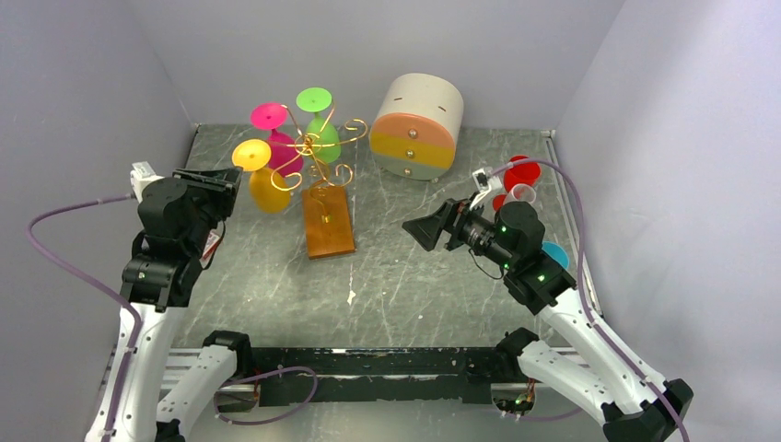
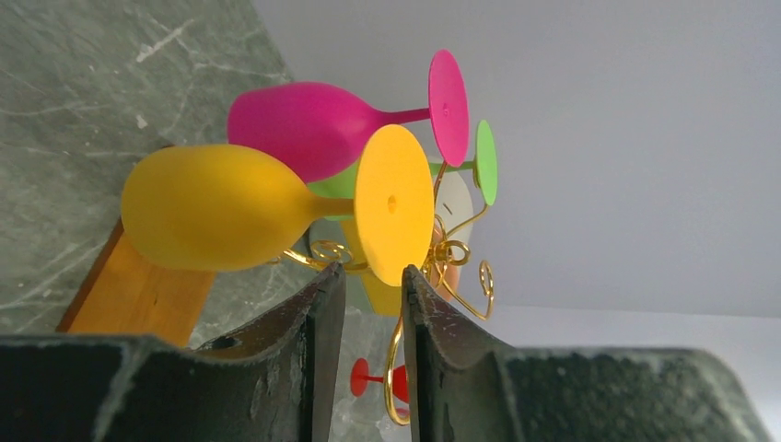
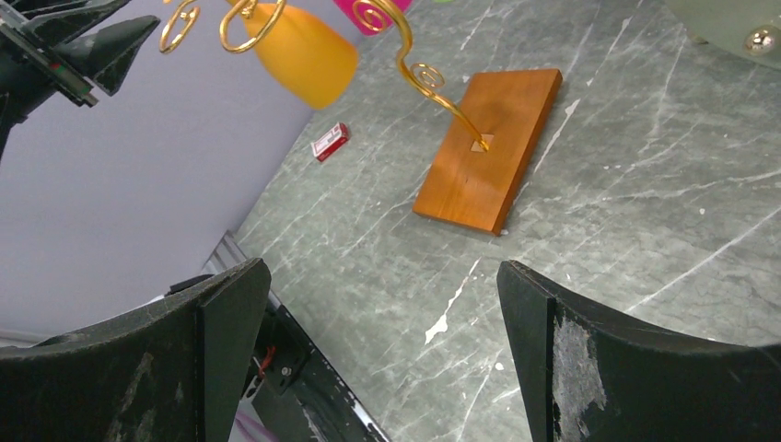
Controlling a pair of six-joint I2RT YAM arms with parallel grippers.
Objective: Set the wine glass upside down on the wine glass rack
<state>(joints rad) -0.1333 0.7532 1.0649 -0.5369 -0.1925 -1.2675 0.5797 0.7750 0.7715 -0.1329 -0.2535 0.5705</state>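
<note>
The wine glass rack (image 1: pixel 313 152) is a gold wire tree on a brown wooden base (image 1: pixel 328 221). A yellow wine glass (image 1: pixel 267 189) hangs upside down from its left arm, with a pink glass (image 1: pixel 276 138) and a green glass (image 1: pixel 322 138) behind. My left gripper (image 1: pixel 230 180) sits just left of the yellow glass. In the left wrist view the gripper (image 2: pixel 368 272) is narrowly open with nothing between its fingers, and the yellow glass (image 2: pixel 212 207) has its foot just past the tips. My right gripper (image 1: pixel 419 230) is wide open over bare table right of the base (image 3: pixel 488 147).
A round cream drawer box (image 1: pixel 419 124) stands at the back. Red glasses (image 1: pixel 520 175) and a blue one (image 1: pixel 555 253) lie by the right wall behind the right arm. A small red item (image 3: pixel 330 141) lies near the left wall.
</note>
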